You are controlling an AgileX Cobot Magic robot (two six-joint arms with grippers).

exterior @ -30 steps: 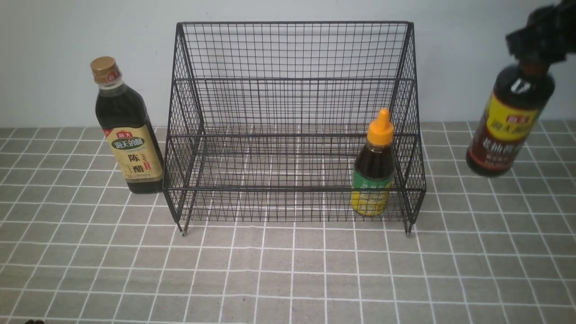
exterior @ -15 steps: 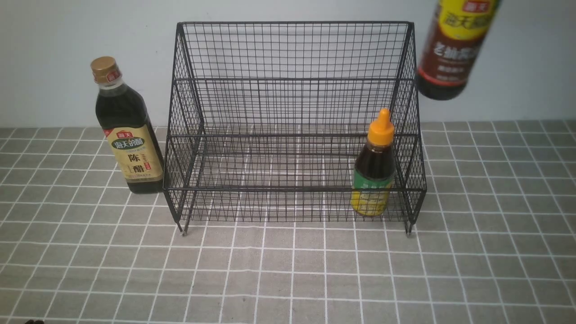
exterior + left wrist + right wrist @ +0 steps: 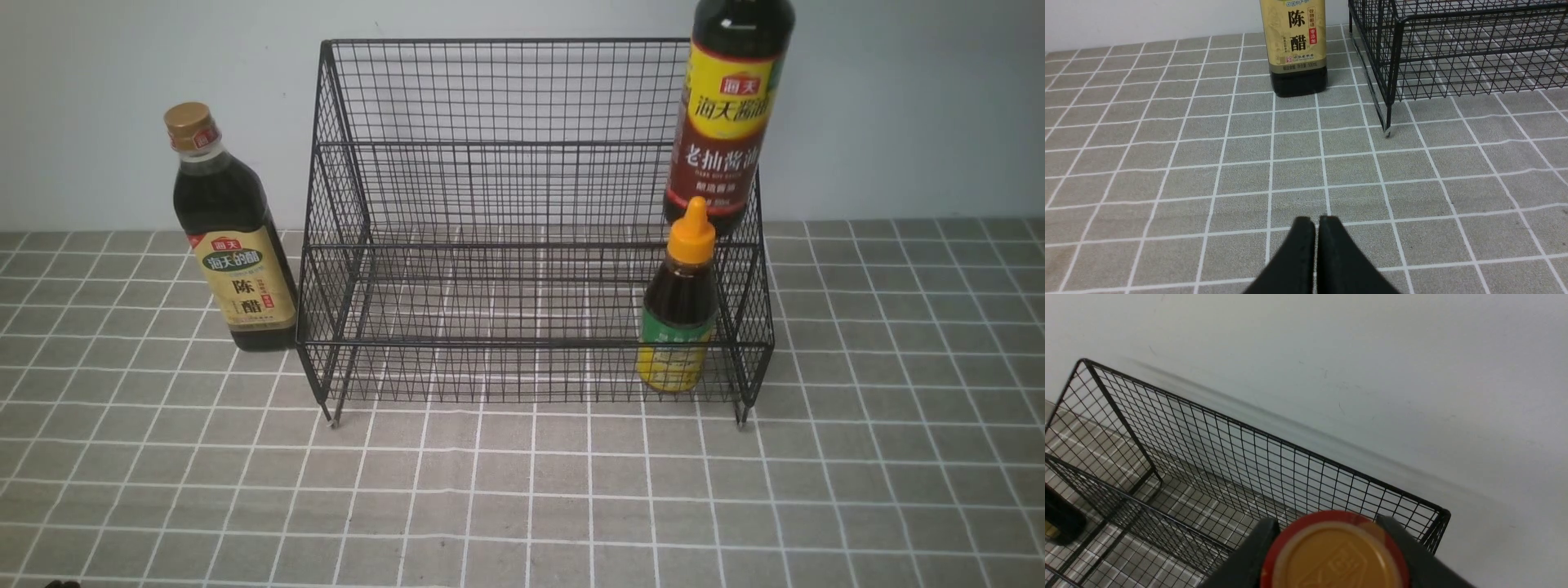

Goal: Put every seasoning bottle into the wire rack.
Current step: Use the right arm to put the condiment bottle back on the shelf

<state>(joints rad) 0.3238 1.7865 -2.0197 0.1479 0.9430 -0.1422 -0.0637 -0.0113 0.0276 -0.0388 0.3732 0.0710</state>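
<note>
Over wire rack (image 3: 490, 196), yellow-red bottle (image 3: 725, 114), orange-nozzle bottle (image 3: 679, 310) nearby below

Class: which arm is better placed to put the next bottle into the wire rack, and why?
Right. The right gripper holds the yellow-red label bottle by its top, aloft at the wire rack's right end. The left gripper is shut, empty, low over the cloth, away from the gold-cap bottle.

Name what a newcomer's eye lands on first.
The yellow-red label bottle hangs in the air at the right end of the black wire rack, gripped at its cap by the right tool. Below it the orange-nozzle bottle stands in the lower tier; the gold-cap bottle stands left of the rack.
</note>
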